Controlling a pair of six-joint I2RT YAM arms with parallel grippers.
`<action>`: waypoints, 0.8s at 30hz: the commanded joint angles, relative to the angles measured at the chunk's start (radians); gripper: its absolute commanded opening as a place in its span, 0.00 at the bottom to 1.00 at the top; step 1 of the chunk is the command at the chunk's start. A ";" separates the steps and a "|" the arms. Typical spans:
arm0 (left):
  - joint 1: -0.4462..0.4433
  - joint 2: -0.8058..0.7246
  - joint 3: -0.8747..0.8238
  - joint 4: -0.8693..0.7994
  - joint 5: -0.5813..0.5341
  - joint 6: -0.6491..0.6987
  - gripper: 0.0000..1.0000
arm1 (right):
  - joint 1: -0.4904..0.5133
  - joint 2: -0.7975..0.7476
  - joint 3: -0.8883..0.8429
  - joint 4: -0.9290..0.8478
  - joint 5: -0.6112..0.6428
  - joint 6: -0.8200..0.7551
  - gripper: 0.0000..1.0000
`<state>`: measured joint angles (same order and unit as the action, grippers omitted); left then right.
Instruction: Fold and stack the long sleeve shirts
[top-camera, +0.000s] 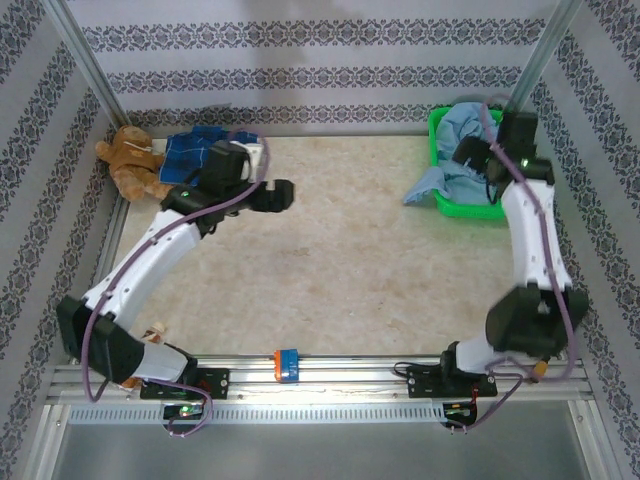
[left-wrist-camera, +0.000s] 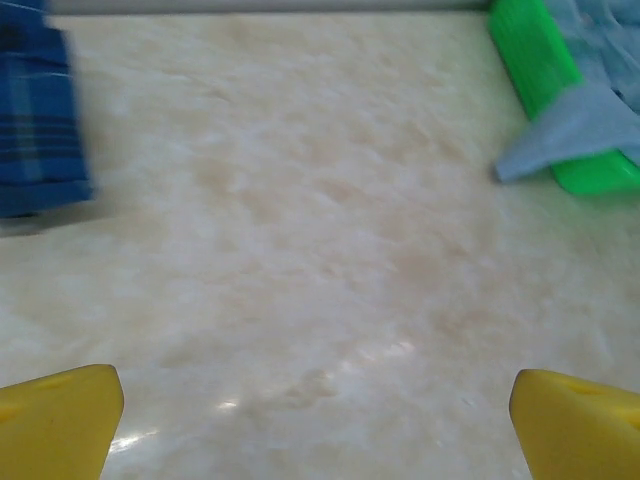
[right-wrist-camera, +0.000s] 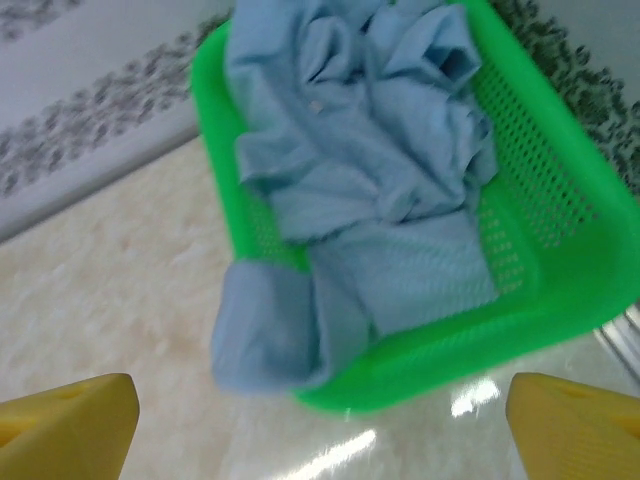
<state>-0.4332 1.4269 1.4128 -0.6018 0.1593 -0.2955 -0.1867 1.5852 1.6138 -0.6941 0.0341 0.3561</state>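
Both jaws open, empty; light blue shirt (right-wrist-camera: 350, 200) ahead of right jaws drapes the basket (right-wrist-camera: 450, 365) rim, so pulling probably snags mesh.

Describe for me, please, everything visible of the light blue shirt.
The light blue shirt is plain, soft-looking cloth, crumpled and unfolded. It lies heaped in the green mesh basket at the far right corner of the table. One part spills over the rim down onto the tabletop. Nothing else appears to touch it.
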 joint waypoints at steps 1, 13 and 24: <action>-0.045 0.016 0.066 -0.083 0.047 -0.010 0.99 | -0.021 0.166 0.155 -0.115 -0.004 -0.002 0.95; -0.073 -0.105 -0.017 -0.162 0.052 -0.115 0.99 | -0.085 0.655 0.476 -0.073 0.074 0.000 0.86; -0.003 -0.167 -0.046 -0.232 -0.018 -0.152 0.99 | -0.088 0.890 0.680 -0.089 0.159 0.066 0.53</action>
<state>-0.4576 1.2892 1.3556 -0.7753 0.1749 -0.4316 -0.2687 2.4653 2.2353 -0.7673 0.1509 0.3817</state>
